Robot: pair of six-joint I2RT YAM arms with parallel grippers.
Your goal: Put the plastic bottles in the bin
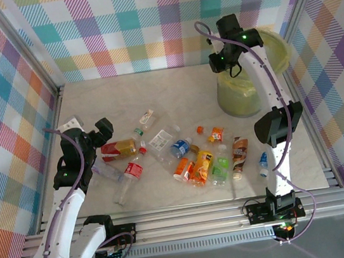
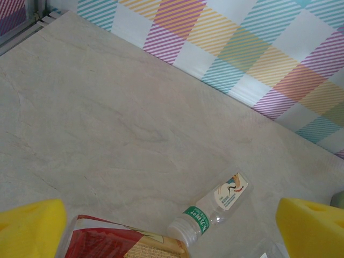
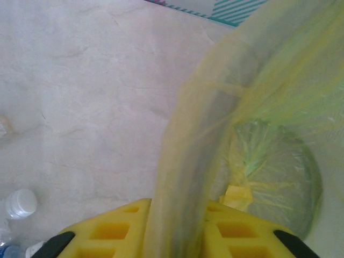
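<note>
Left end effector spread above red-labelled bottle; right end effector at bin rim, closure unclear.

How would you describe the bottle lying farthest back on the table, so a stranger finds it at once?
Find the green bin at the far right of the table, then look left to the heap of bottles. One bottle lies behind the heap's left end. Only it has a green band at its neck, beside a white label.
</note>
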